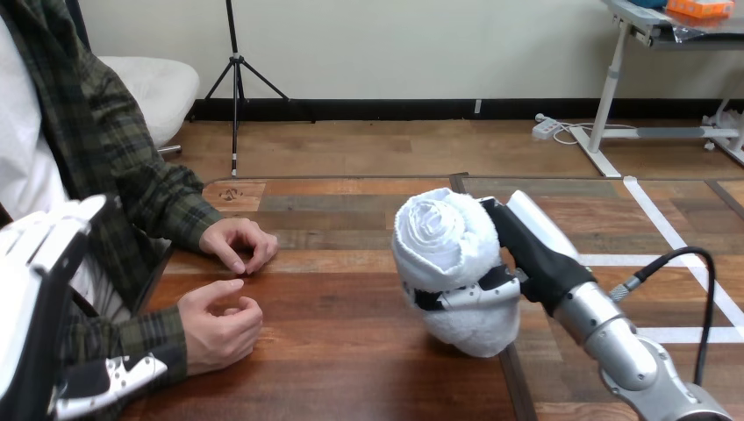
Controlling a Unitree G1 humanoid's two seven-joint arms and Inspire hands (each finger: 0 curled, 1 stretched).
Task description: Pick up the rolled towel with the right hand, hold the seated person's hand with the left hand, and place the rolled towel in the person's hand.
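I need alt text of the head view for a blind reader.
The right robot hand grips a rolled towel at the wooden table. The person's two hands rest on it at left, near the left robot hand.

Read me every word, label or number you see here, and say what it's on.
None can be read.
On the table, a small dark mark at the far left corner: too small to read.
The towel and the right hand: no print seen.
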